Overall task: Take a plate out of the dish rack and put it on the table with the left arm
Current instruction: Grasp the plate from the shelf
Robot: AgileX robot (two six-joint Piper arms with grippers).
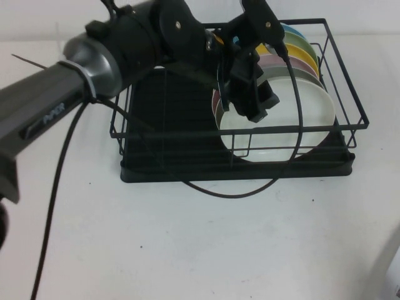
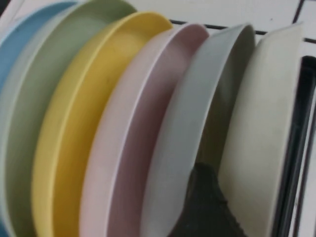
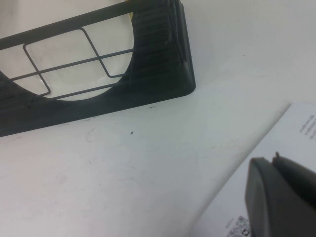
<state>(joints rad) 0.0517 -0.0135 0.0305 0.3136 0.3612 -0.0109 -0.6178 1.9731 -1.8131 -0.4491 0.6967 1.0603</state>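
Observation:
The black wire dish rack point(image 1: 156, 172) stands at the back of the white table point(image 1: 187, 250). The white plate point(image 1: 275, 128) stands upright at the front of a row of plates in its right half. My left gripper point(image 1: 247, 107) is open at that plate's upper left rim. In the left wrist view one dark finger point(image 2: 202, 207) sits in the gap between the white plate point(image 2: 261, 123) and the pale grey plate point(image 2: 192, 123); the other finger is out of view. My right gripper point(image 3: 279, 197) is shut and empty, low over the table right of the rack.
Behind the grey plate stand pink point(image 2: 133, 128), yellow point(image 2: 74, 128), green point(image 2: 34, 98) and blue point(image 2: 15, 39) plates. The rack's left half point(image 1: 169, 112) holds nothing. A printed paper sheet point(image 3: 296, 133) lies on the table at the right. A thin black cable point(image 1: 56, 187) trails from the left arm.

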